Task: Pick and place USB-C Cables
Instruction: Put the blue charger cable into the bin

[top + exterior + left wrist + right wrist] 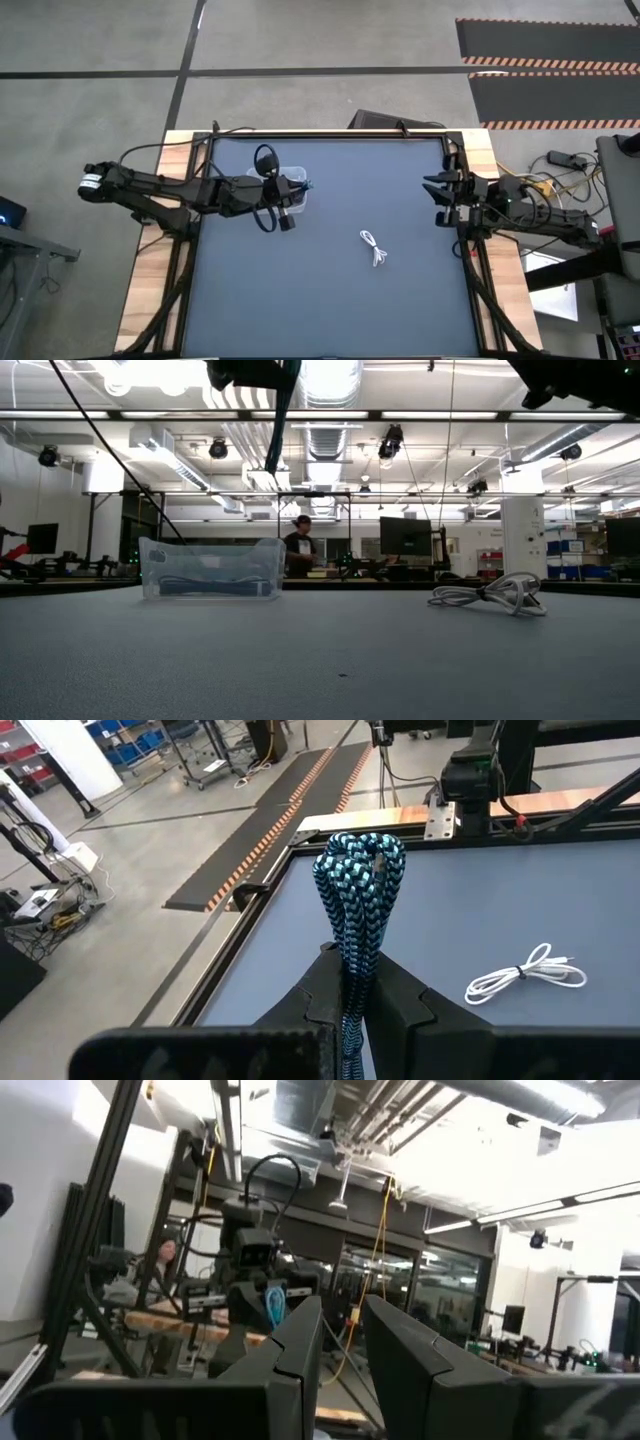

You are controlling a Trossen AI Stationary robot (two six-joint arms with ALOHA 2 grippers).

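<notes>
Teal cable (358, 890) was clamped between the left gripper (352, 992) fingers, held raised above the clear box (283, 186) near the table's (330, 290) far left. White cable (374, 247) lay mid-table. Right gripper (437, 198) waited at the right edge, fingers barely parted.

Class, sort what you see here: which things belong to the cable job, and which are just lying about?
Belongs to the job:
teal cable, held in left gripper
white cable on the table
clear box

Just about:
right gripper, waiting nearly closed at the table's right edge
person behind
</notes>
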